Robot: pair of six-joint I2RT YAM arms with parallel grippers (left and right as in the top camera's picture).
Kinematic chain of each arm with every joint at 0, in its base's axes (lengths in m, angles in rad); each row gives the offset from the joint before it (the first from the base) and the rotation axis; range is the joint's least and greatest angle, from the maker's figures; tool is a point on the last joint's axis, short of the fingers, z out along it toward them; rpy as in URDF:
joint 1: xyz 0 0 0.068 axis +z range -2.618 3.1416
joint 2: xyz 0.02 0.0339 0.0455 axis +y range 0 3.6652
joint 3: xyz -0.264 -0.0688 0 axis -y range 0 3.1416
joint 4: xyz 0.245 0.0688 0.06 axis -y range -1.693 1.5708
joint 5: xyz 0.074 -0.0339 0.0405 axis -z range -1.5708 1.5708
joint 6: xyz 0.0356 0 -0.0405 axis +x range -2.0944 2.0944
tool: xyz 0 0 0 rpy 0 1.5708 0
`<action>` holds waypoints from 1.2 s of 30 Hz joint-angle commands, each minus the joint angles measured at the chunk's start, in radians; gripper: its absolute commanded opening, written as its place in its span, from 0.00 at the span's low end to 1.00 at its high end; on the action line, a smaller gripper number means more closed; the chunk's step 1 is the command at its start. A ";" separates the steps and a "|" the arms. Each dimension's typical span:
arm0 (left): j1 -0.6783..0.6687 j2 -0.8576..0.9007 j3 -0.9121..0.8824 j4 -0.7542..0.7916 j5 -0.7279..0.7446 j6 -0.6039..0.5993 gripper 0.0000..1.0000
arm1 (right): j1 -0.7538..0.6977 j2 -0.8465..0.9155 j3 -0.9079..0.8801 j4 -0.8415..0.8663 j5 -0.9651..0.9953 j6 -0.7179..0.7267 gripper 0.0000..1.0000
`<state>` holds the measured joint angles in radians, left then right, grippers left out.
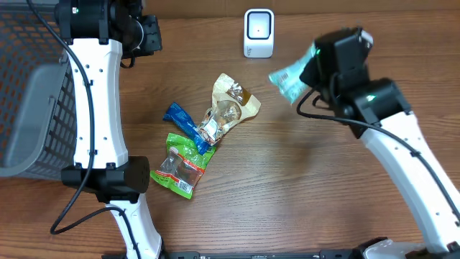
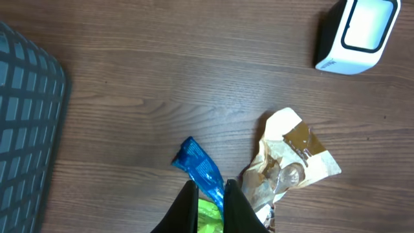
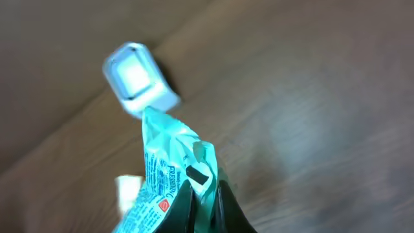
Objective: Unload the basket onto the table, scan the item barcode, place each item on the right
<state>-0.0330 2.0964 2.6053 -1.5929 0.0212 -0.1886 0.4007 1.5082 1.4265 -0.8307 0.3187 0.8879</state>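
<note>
My right gripper (image 1: 310, 68) is shut on a teal packet (image 1: 287, 79), which it holds up in the air to the right of the white scanner (image 1: 259, 32). In the right wrist view the teal packet (image 3: 165, 168) rises from between the fingers of the right gripper (image 3: 202, 188), its top pointing toward the scanner (image 3: 139, 81) beyond. My left gripper (image 1: 147, 32) hangs high at the back left, shut and holding nothing. In the left wrist view the left gripper (image 2: 211, 188) looks down on the table, with the scanner (image 2: 356, 35) at the upper right.
A pile of packets lies mid-table: a blue one (image 1: 185, 124), a beige and brown one (image 1: 230, 108) and a green one (image 1: 183, 165). A grey mesh basket (image 1: 36, 108) stands at the left edge. The blue packet (image 2: 200, 165) shows below the left fingers.
</note>
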 commanded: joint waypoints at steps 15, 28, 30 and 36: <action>-0.010 0.009 0.000 0.000 -0.003 -0.022 0.04 | 0.003 -0.006 -0.595 0.528 -0.190 0.420 0.31; -0.010 0.009 0.000 0.002 -0.002 -0.022 0.04 | -0.253 0.000 -0.351 0.226 -0.651 -0.647 0.82; -0.010 0.009 0.000 0.002 -0.002 -0.034 0.04 | -0.334 0.026 -0.278 0.145 -0.682 -0.772 0.82; -0.013 0.009 0.000 0.005 0.005 -0.047 0.04 | -0.381 0.195 -0.253 0.133 -0.856 -0.949 0.87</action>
<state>-0.0330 2.0964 2.6053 -1.5917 0.0219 -0.2115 0.0174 1.5944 1.1713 -0.6930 -0.3981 0.1085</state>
